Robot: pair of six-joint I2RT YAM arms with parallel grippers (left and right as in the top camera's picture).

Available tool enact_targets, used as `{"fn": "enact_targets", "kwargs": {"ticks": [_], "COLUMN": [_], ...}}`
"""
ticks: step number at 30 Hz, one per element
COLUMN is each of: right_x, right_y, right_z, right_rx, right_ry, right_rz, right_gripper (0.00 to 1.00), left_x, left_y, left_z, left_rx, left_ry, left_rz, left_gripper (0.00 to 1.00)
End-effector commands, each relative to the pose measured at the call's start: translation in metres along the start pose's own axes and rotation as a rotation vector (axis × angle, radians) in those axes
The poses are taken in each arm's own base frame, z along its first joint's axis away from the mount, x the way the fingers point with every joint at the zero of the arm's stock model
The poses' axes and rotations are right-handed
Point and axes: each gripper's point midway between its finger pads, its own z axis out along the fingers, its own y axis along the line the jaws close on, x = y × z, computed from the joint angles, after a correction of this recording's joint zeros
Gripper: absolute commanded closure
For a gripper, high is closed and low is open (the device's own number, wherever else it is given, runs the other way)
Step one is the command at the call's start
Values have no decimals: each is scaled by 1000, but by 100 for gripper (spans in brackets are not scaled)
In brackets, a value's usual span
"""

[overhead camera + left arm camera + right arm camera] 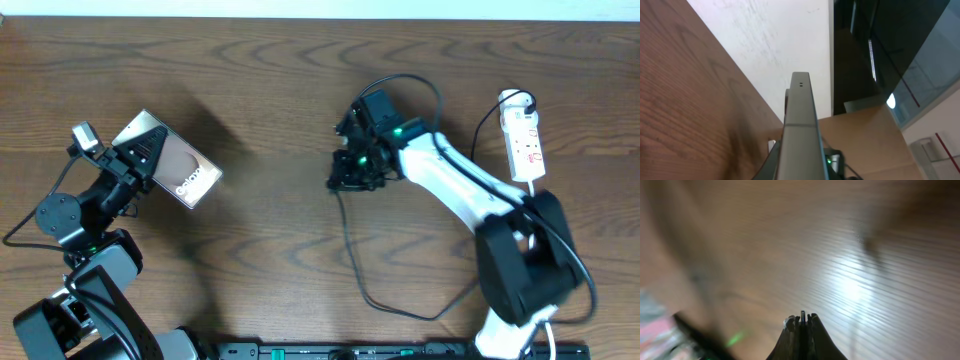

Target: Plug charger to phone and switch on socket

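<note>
Phone — glossy slab — pinched by left pincer, right pincer pinching slim charger

White lettering sits at one end of the phone — it reads "Galaxy".
</note>
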Motion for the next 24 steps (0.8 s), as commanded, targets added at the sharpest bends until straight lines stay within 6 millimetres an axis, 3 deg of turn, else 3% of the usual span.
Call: {"fn": "enact_targets", "kwargs": {"ticks": [1, 4, 5, 6, 8, 15, 23, 24], "right_x": [-17, -12, -11, -10, -8, -6, 9, 11], "right_y": [-37, -44, -46, -46, -46, -47, -48, -47], "right_z": [-28, -31, -30, -30, -31, -31, -29, -28], "right_rx": [269, 306, 312, 313, 315, 319, 334, 337], "right_ry": [-130, -118, -111, -108, -102, -94, -70, -66], "right_rz": [-5, 3, 6, 7, 9, 28, 194, 194], "right_gripper": [99, 89, 79, 60, 45, 37, 26, 18], "left_x": [6, 8, 8, 8, 10, 12, 12, 12], "left_y": [-6, -6, -6, -6, -6, -6, -6, -6], "left_z": [-1, -1, -1, -1, -1, -2, -2, -2], "left_rx": [10, 10, 10, 10, 11, 11, 11, 11], "left_ry": [36, 46, 47, 51, 58, 73, 73, 73], "left_rz": [21, 21, 20, 21, 21, 20, 20, 20], "left_gripper": [92, 93, 93, 93, 93, 93, 92, 93]}}
